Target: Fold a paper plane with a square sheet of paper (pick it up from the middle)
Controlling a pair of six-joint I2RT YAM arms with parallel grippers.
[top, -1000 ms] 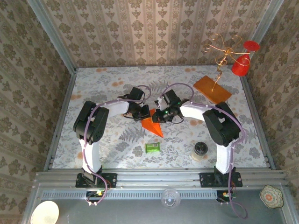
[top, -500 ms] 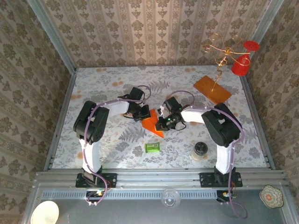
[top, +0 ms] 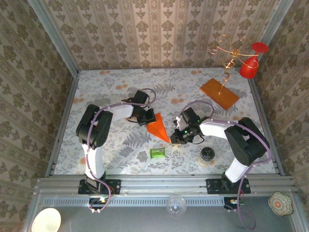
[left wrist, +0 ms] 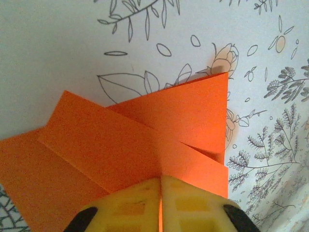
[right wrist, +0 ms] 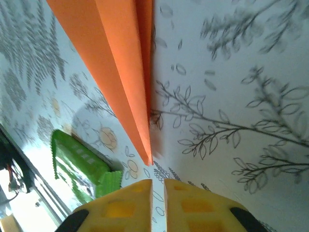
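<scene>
Two small things lie nearest, low in the top view: a green packet at the middle and a small jar to its right, both on the flowered counter. Just above the packet, the right jaws stand with a narrow gap and nothing between them. In the right wrist view the sharp tip of the paper plane ends just in front of their yellow fingers, apart from them. The plane is at the middle of the frame and points to the lower right. At its wide upper-left end the left jaws are closed on the folded orange paper. Farthest, in the upper right, a brownish-orange board carries a gold wire stand with a red cup.
</scene>
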